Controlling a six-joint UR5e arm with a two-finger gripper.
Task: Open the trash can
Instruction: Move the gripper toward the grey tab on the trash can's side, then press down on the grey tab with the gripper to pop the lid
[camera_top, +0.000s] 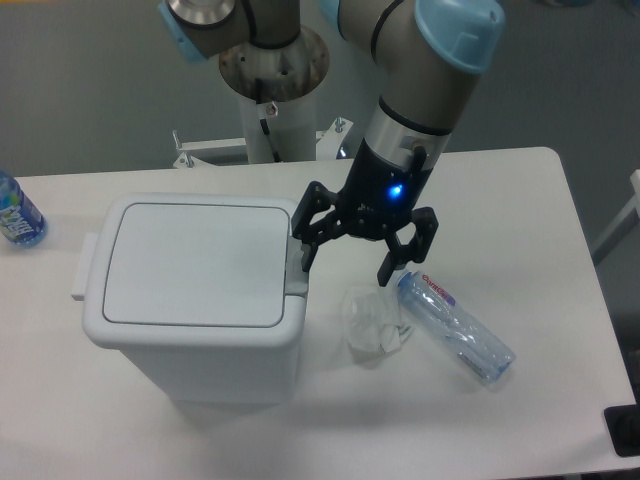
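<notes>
While its lid lies flat and shut, the trash can (195, 290) stands on the left half of the white counter (520, 200), its grey latch (298, 266) on the rim that faces the arm. Seen from the single fixed camera, the claw (343, 270) hangs with its two fingers spread wide and gripping nothing; one fingertip (302, 264) sits right at the grey latch, though whether it touches cannot be told, and the other points down near the cap end of a clear plastic bottle (458, 328). That bottle lies on its side to the right of the bin, and a crumpled clear wrapper (372, 320) lies between the two, just beside the bottle's neck. A blue light (395, 190) glows on the claw's black body. At the far left edge of the counter a blue-labelled bottle (17, 217) is partly cut off.
</notes>
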